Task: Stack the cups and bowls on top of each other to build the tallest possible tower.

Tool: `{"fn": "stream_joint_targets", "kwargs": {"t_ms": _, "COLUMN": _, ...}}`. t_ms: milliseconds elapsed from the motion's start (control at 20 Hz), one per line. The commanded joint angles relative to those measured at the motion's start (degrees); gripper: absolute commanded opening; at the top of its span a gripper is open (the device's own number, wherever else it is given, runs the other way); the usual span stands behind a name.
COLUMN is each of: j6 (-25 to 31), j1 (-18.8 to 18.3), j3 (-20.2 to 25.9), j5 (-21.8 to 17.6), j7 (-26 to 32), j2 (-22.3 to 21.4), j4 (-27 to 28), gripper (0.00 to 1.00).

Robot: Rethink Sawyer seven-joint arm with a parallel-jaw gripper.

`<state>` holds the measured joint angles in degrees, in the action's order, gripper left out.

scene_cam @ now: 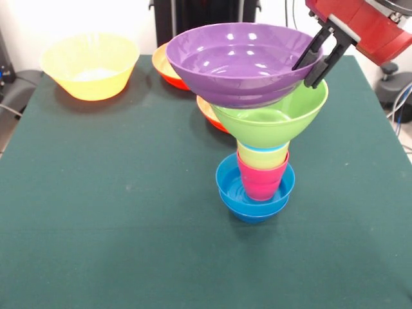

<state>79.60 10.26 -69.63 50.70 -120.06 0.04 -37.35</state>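
Tower point(257, 148): stands right of the table's point(96, 225) centre, blue bowls point(228, 187) at the base, pink cup point(261, 180) and yellow cup point(262, 154) nested, lime green bowl point(283, 116) above, purple bowl point(241, 61) held over it.
Gripper point(314, 59): fingers pinch the purple bowl's right rim.
Handling: light, stiff, glossy plastic, likely slippery; top-heavy, so I'd expect it to tip easily.
Grip point: the thin rim, as now.
Spare bowls: large yellow bowl point(90, 64) at the far left corner, orange bowls point(168, 71) along the far edge.
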Motion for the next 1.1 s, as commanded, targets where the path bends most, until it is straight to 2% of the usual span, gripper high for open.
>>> {"fn": "stream_joint_targets", "kwargs": {"t_ms": 50, "j6": -1.3, "j1": 0.4, "j3": 7.8, "j5": -3.7, "j7": -7.5, "j2": -0.1, "j4": -2.4, "gripper": 0.0}}
{"fn": "stream_joint_targets", "kwargs": {"t_ms": 1100, "j6": 1.1, "j1": 0.9, "j3": 8.5, "j5": -3.1, "j7": -10.2, "j2": 0.4, "j4": -1.4, "gripper": 0.0}}
